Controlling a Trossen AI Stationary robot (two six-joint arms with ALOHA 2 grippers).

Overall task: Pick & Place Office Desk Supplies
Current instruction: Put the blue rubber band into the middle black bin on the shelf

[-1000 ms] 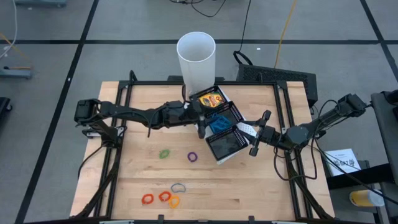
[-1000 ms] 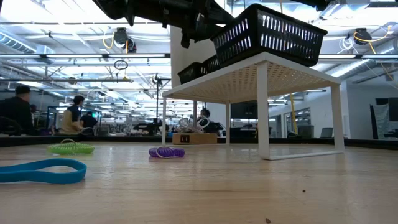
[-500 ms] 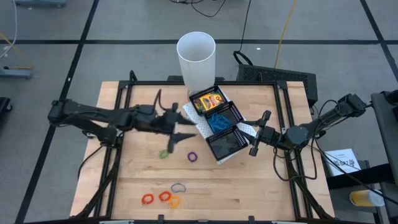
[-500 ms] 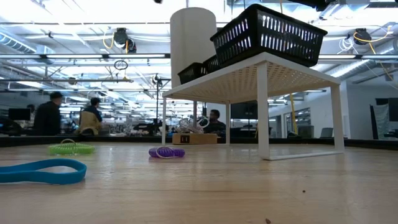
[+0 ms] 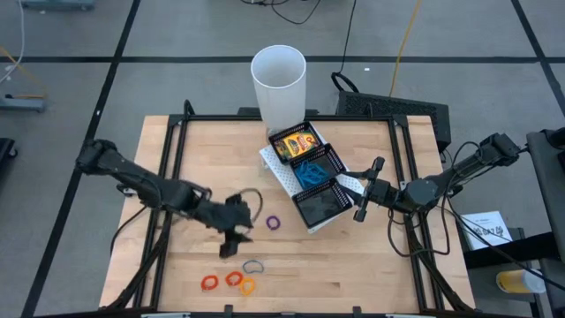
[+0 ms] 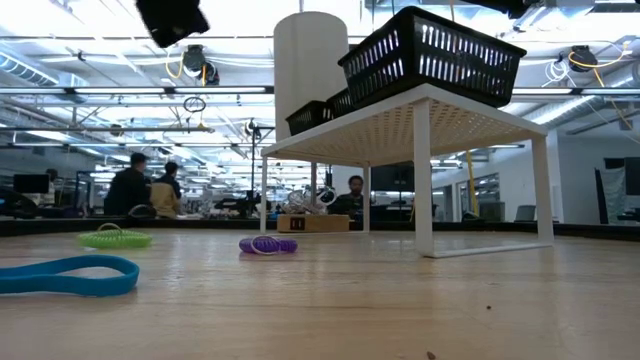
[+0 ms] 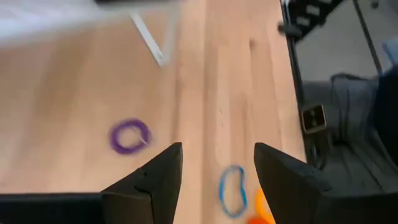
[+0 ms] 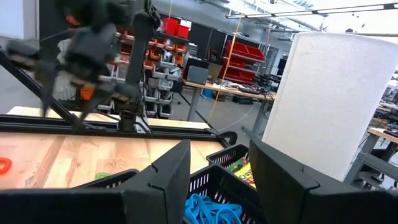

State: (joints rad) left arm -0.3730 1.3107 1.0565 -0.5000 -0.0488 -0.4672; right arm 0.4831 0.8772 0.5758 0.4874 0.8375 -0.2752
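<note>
High view overhead, straight down; low view table-level; both share purple loop (image 5: 273,223) (image 6: 267,244).

Our two arms are dark, slim and jointed, with black cables trailing beside them. Our left hand (image 5: 231,240) ends in two broad, matte black fingers (image 7: 147,186) with angular, faceted faces; our right hand (image 5: 364,201) carries the same.

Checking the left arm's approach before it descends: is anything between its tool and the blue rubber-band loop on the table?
Nothing visible. The left tool hangs open above bare wood, and the blue loop lies flat just beyond its fingertips. The purple loop lies off to one side and an orange loop lies close to the blue one's far side, outside the gap.
</note>
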